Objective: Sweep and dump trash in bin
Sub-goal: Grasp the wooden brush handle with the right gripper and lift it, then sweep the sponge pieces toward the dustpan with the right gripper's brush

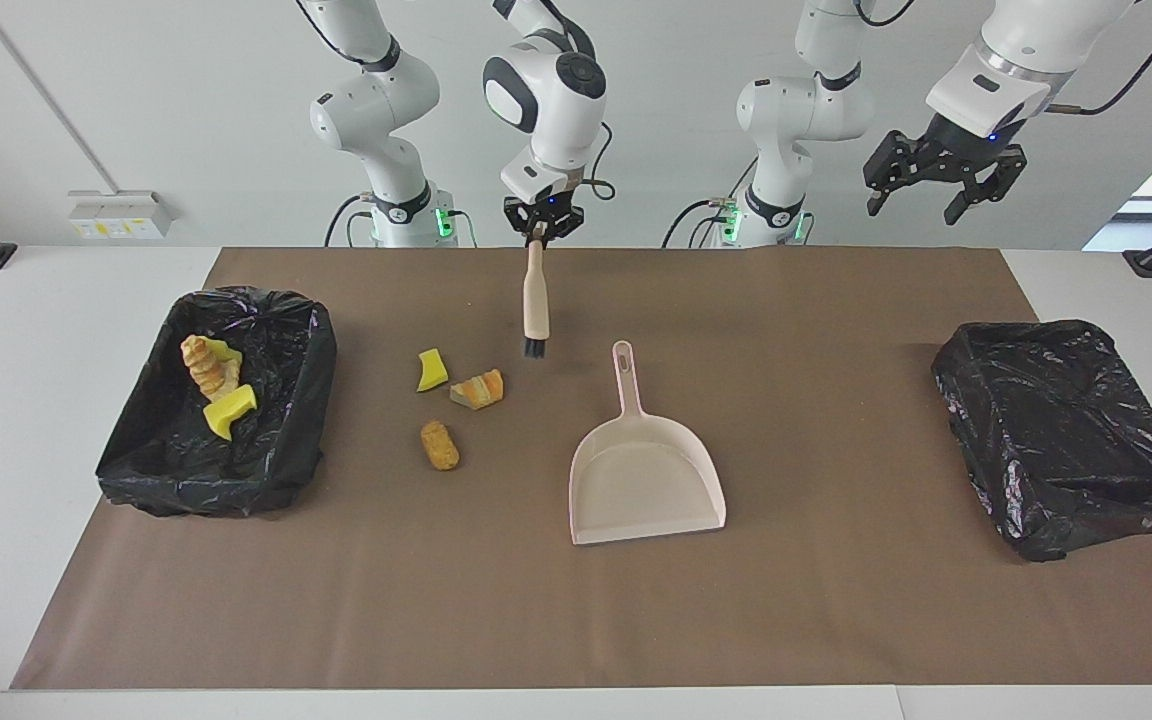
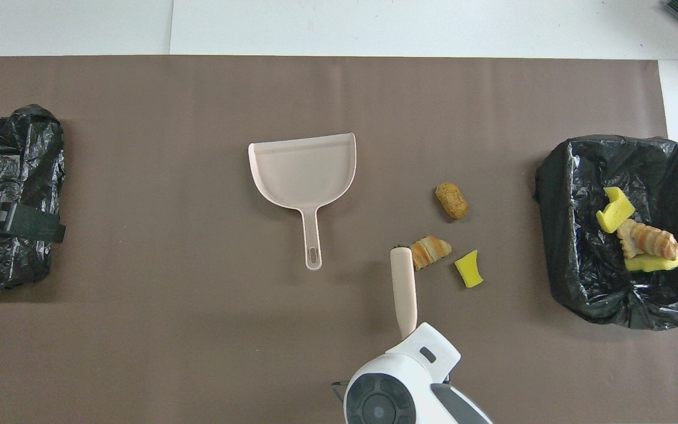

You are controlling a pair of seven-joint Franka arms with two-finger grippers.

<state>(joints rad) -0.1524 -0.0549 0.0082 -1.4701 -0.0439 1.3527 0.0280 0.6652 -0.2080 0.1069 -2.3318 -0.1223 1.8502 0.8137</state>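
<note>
R arm bent over mat's robot edge, wrist down. R gripper [image 1: 539, 222] clamped on brush [image 1: 534, 305] handle top; brush slants, nearer level than upright, bristles just above mat beside striped bread bit [image 1: 478, 389]; touching or not, can't tell. L arm waits raised off mat; L gripper [image 1: 940, 180] fingers spread, holding nothing. Three trash bits on mat: sponge [image 1: 431, 370], striped bit, crumbed bit [image 1: 439, 445]. Three more in bin [image 1: 276, 470] at R arm's end. Dustpan [image 1: 681, 515] mid-mat.

— What covers the table [image 1: 76, 270]?
— A brown mat [image 1: 836, 600].
— And on the mat?
— A dustpan [image 1: 646, 475], three trash bits [image 1: 439, 445] beside it, and a black-lined bin [image 1: 211, 410] at each end [image 1: 1066, 435].
</note>
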